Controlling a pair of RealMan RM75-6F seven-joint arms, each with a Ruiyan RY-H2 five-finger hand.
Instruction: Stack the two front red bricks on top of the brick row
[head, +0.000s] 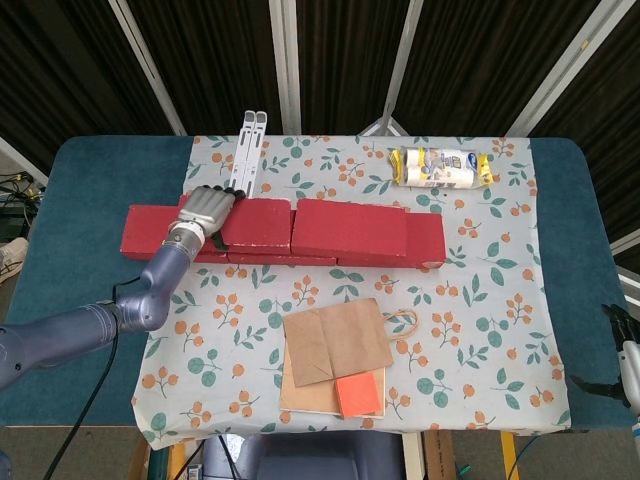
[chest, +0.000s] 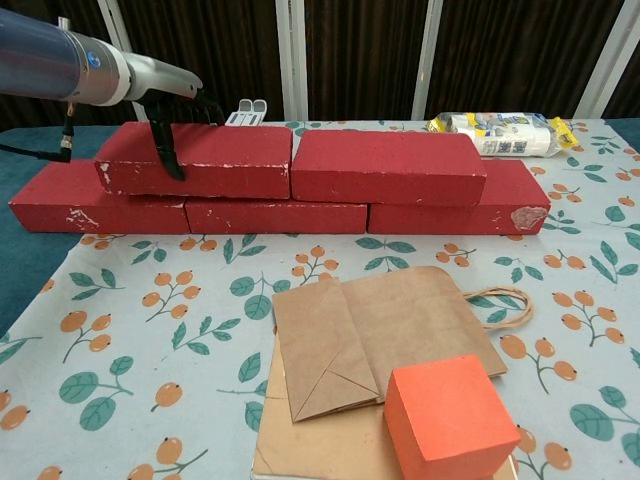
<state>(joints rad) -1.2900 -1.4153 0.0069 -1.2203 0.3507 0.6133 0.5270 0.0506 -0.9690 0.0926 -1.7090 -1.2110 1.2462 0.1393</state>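
The left hand (head: 203, 212) grips the upper left brick (chest: 195, 158) across its short width, thumb down the near face; this brick lies on the brick row (chest: 275, 213) with its long axis left-right, its right end touching the upper right brick (chest: 385, 167). The right hand (head: 626, 352) sits well apart at the near right table (head: 90, 190) edge, partly cut off, but its fingers are plainly apart.

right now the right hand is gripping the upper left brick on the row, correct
Not quite: it is the left hand that grips the upper left brick on the row, as the head view shows. The right hand sits apart at the table's far right edge.
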